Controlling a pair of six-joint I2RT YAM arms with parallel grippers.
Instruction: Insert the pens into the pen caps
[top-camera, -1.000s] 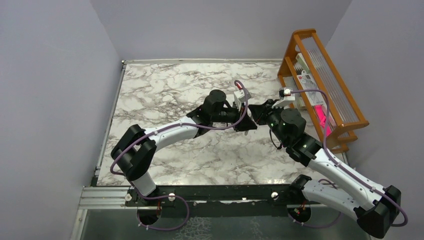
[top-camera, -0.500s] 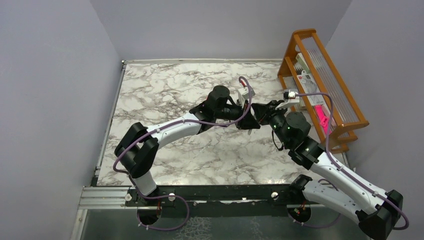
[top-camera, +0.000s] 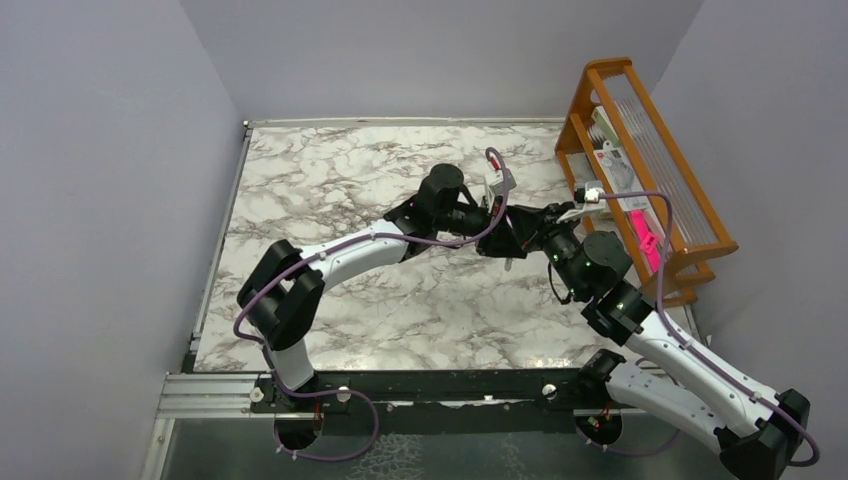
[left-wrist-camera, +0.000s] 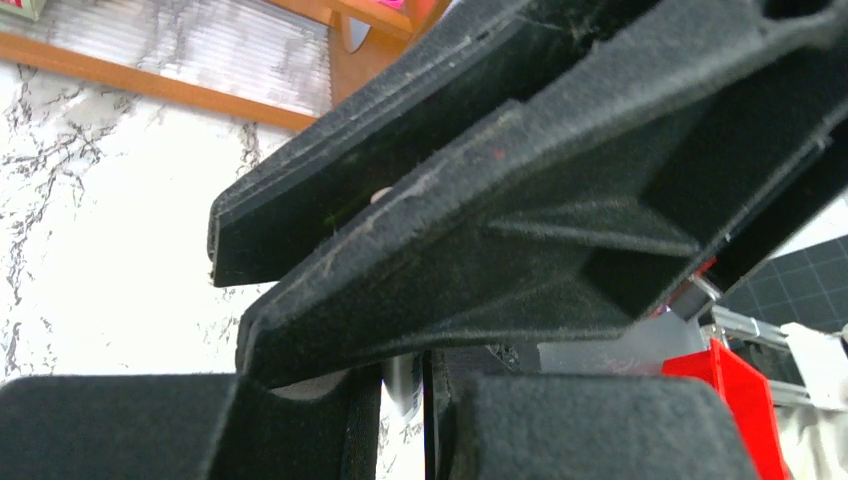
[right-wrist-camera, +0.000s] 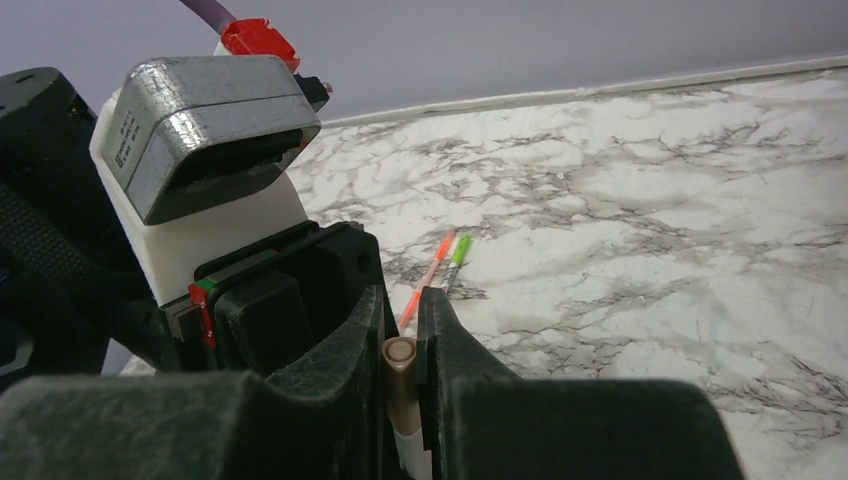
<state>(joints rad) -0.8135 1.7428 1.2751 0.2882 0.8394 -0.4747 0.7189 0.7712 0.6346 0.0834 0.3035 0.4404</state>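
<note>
Marble tabletop (top-camera: 320, 190) open leftward; right jaws on tan cap (right-wrist-camera: 400, 358) near rack (top-camera: 581, 104)

A marble table (top-camera: 330, 190) carries an orange rack (top-camera: 578, 118) along its right edge. An orange-red pen (right-wrist-camera: 427, 278) and a green-capped pen (right-wrist-camera: 456, 252) lie side by side.

Grey-veined white marble table (top-camera: 330, 180), orange-red pen (right-wrist-camera: 424, 280), green cap (right-wrist-camera: 459, 249), tan cap (right-wrist-camera: 400, 362), orange rack (top-camera: 608, 67), lilac walls (top-camera: 100, 200)
</note>
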